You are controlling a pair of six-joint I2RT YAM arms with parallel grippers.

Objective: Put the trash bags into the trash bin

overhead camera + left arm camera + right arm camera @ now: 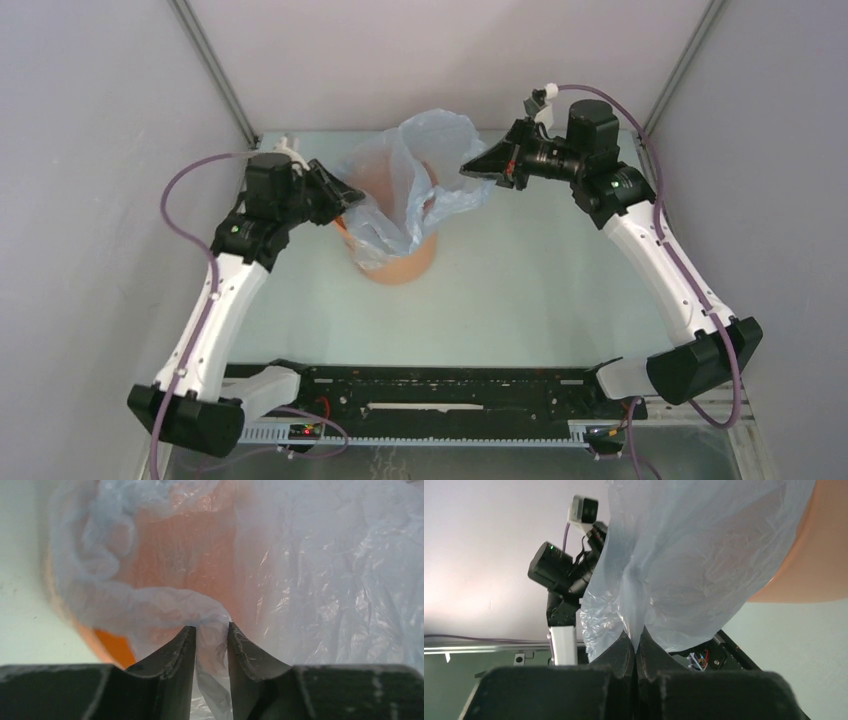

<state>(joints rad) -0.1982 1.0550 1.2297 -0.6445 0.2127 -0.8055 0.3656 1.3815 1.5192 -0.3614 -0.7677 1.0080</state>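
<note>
The orange trash bin (405, 262) stands upright at the table's middle. The pale blue-grey trash bag (430, 140) is draped over it, partly inside, and rises above the rim. My left gripper (350, 200) is at the bin's left rim. In the left wrist view its jaws (211, 628) stand a little apart, with a loose fold of the bag (325, 580) hanging between them and the bin (112, 650) behind. My right gripper (468, 168) is shut on the bag's right edge, above and right of the bin. In the right wrist view it (636, 639) pinches the film (694, 555) beside the bin (814, 555).
Grey walls enclose the table on the left, back and right. The black rail (440, 385) with the arm bases runs along the near edge. The left arm (561, 570) shows behind the bag in the right wrist view.
</note>
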